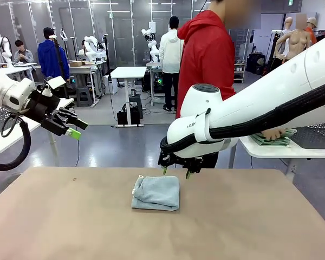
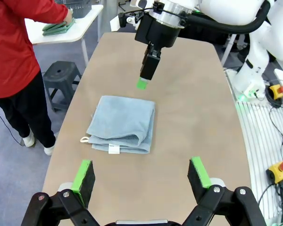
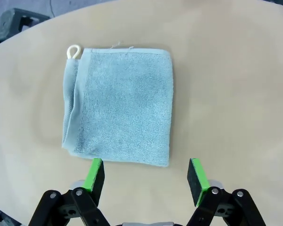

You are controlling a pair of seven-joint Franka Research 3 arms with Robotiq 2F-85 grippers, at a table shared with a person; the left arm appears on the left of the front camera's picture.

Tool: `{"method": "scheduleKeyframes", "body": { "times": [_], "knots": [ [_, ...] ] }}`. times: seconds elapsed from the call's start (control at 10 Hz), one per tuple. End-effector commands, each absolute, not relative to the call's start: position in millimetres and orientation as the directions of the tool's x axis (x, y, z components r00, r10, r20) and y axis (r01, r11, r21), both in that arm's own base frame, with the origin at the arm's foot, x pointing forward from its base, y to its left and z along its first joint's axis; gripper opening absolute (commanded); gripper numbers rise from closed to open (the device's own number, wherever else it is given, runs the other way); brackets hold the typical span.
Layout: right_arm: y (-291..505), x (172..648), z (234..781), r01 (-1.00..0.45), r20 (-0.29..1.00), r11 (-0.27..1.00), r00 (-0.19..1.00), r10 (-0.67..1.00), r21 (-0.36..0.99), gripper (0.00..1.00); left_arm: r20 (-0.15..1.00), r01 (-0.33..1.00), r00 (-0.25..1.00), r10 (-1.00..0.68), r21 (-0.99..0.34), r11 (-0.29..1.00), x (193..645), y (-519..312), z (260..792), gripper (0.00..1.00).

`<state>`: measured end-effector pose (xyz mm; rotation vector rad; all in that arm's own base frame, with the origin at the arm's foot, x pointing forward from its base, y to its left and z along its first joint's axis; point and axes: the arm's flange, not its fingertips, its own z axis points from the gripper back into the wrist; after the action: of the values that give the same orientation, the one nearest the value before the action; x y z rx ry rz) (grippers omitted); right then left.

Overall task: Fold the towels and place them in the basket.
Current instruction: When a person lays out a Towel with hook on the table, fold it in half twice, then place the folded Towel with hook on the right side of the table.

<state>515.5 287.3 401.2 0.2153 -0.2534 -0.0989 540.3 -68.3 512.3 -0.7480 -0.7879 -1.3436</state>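
The folded towel (image 1: 157, 192) lies just ahead of the released right hand (image 1: 176, 172), far nearer it than the equally released left hand (image 1: 78, 129).

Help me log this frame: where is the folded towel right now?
In the front view the folded towel lies flat near the middle of the table, with nothing touching it. The right gripper hovers open just past its far right edge.

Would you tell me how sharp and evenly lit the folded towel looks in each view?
Front view: the towel is sharp under soft, even light, thin edge shadow. Left wrist view: sharp, but the table edges bow from the wide lens. Right wrist view: terry texture crisp, no glare.
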Motion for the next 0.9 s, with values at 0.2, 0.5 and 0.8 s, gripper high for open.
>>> {"method": "scheduleKeyframes", "body": {
  "times": [0.2, 0.5, 0.8],
  "knots": [
    [287.7, 515.6, 401.9, 0.09, 0.244, 0.972, 0.959, -0.143, 0.216, 0.89, 0.839, 0.996, 0.059, -0.542, -0.012, 0.09, 540.8, -69.0, 512.4, 1.0],
    [287.7, 515.6, 401.9, 0.09, 0.244, 0.972, 0.959, -0.143, 0.216, 0.89, 0.839, 0.996, 0.059, -0.542, -0.012, 0.09, 540.8, -69.0, 512.4, 1.0],
    [287.7, 515.6, 401.9, 0.09, 0.244, 0.972, 0.959, -0.143, 0.216, 0.89, 0.839, 0.996, 0.059, -0.542, -0.012, 0.09, 540.8, -69.0, 512.4, 1.0]
  ]
}}
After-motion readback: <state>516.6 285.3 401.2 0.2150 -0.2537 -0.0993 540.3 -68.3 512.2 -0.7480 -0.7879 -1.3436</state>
